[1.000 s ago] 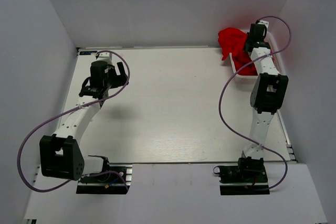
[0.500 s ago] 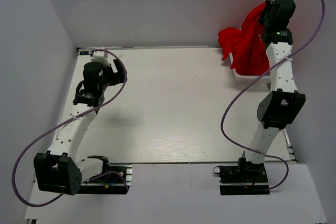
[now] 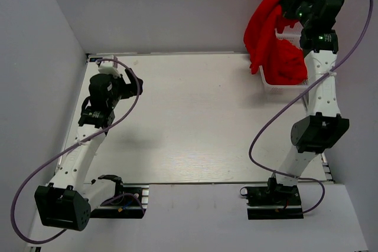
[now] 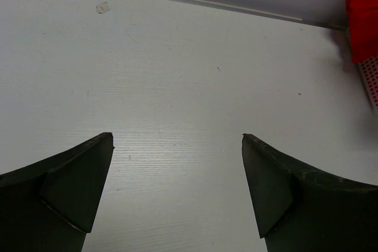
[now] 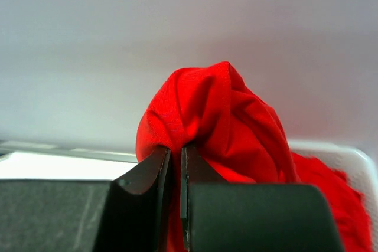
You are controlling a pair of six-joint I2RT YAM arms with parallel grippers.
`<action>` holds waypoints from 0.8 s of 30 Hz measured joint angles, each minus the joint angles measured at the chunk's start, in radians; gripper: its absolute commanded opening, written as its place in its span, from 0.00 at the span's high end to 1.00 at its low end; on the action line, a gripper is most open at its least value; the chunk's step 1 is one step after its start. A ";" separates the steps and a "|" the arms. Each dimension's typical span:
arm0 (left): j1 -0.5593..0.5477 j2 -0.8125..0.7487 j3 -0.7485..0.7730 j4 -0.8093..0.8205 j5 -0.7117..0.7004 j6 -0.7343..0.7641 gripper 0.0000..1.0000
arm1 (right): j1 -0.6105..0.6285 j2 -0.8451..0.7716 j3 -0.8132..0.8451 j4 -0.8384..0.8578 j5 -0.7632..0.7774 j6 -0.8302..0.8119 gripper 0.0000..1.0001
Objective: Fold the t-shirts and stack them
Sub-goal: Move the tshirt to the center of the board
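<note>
T-shirt (image 3: pixel 263 25) pinched by right end effector (image 5: pixel 175 154) above basket (image 3: pixel 282 88); left end effector (image 4: pixel 177 140) spread.

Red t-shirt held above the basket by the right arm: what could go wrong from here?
1. The right gripper pinches only a small bunch of the t-shirt at the fingers' tips; the cloth may slip out.
2. The shirt's lower end hangs into the white basket among other red cloth, so a second shirt or the basket might get dragged along.

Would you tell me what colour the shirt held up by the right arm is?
The t-shirt is plain bright red; the right wrist view shows it best.
</note>
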 measured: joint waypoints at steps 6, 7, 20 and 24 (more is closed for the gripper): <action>0.000 -0.052 -0.016 -0.005 0.009 -0.024 0.00 | 0.061 -0.088 0.000 0.016 -0.185 0.038 1.00; 0.000 -0.058 -0.021 -0.009 0.009 -0.029 0.00 | 0.079 -0.097 0.000 0.020 -0.207 0.041 1.00; 0.000 -0.148 -0.114 -0.060 0.006 -0.110 0.00 | 0.416 -0.256 -0.714 0.267 -0.330 -0.064 1.00; 0.000 -0.158 -0.155 -0.060 0.009 -0.134 0.00 | 0.510 -0.242 -0.999 0.356 -0.328 -0.047 0.85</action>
